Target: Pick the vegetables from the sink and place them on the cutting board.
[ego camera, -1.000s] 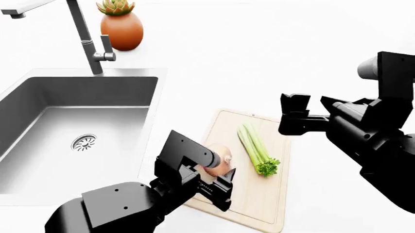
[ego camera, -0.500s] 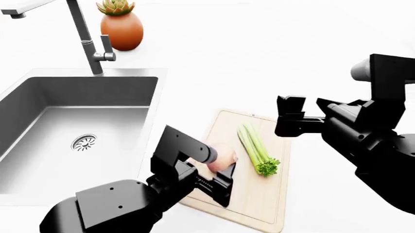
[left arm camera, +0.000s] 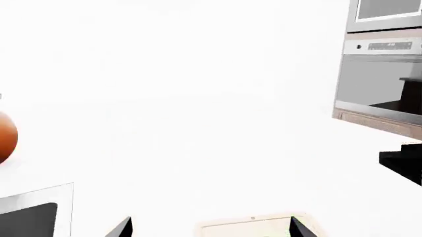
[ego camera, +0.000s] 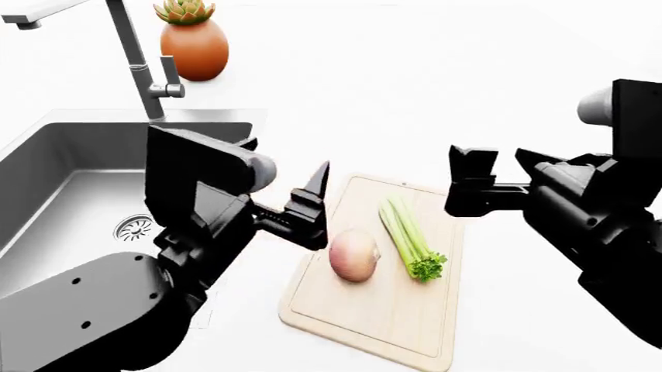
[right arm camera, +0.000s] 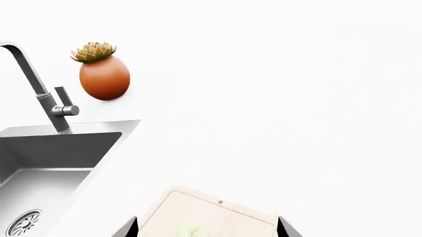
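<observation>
Left wrist view: white counter, a corner of the sink (left arm camera: 36, 210), part of the orange pot (left arm camera: 5, 136) and the far edge of the board (left arm camera: 247, 226). Two dark fingertips (left arm camera: 122, 228) show at the frame edge, set well apart with nothing between them. An oven (left arm camera: 382, 74) stands in the background.

Head view: the onion (ego camera: 354, 255) rests on the board (ego camera: 352, 318), just beside the celery (ego camera: 411, 240), which lies along the board with its leafy end toward the robot. The sink (ego camera: 73, 194) shows its drain (ego camera: 132, 227) and no vegetables. The left gripper (ego camera: 310, 203) hangs above the counter between sink and board, spread and empty. The right gripper (ego camera: 470, 182) hovers at the board's far right corner, clear of the celery; whether its pincer is wide or narrow cannot be told from here. The faucet (ego camera: 135, 58) and pot (ego camera: 194, 46) stand behind the sink.

Right wrist view: sink (right arm camera: 46, 158), faucet (right arm camera: 39, 89), pot (right arm camera: 104, 76), board (right arm camera: 197, 212) and a blurred trace of celery (right arm camera: 188, 230). Two fingertips (right arm camera: 128, 228) sit wide apart, nothing held.

Assessment: both vegetables appear placed. Risks: the round onion could roll off the board if the left fingers brush it while retreating; a low sweep of the right arm could drag the celery across the edge.
</observation>
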### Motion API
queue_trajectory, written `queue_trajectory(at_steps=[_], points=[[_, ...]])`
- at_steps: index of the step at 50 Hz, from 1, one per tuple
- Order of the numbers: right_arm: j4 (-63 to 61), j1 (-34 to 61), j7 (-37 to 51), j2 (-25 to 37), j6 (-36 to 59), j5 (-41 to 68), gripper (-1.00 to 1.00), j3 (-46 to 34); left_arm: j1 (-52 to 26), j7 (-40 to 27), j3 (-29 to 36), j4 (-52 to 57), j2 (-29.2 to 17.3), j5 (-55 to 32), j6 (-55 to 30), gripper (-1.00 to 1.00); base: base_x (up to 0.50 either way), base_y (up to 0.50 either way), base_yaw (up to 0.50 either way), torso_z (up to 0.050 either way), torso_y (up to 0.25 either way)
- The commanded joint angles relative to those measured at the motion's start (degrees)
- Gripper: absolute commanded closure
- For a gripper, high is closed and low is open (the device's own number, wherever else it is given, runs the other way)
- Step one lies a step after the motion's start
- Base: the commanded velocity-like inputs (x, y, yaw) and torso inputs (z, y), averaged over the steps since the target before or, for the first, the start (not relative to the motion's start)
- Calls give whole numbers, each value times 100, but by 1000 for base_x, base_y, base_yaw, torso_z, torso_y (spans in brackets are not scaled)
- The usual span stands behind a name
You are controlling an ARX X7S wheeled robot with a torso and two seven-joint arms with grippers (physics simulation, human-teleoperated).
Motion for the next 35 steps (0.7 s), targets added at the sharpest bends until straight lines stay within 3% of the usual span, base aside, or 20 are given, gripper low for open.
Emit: queue_trajectory(at_steps=[1,22,35], points=[[-784,-123,389,343,-295,90,-100,428,-276,-885,-1041,800,-416,-567,99,-100,0,0,0,0,0],[-2098,-579,879,948,-1217,495,-100,1695,-250,-1550,-1728,1271,-708,-1405,281,-100,0,0,0,0,0],[-2339,-356,961,983,-1318,656,-100,1819,-232,-1619,-1964,1311,-706,-1736,510,-100,0,0,0,0,0]])
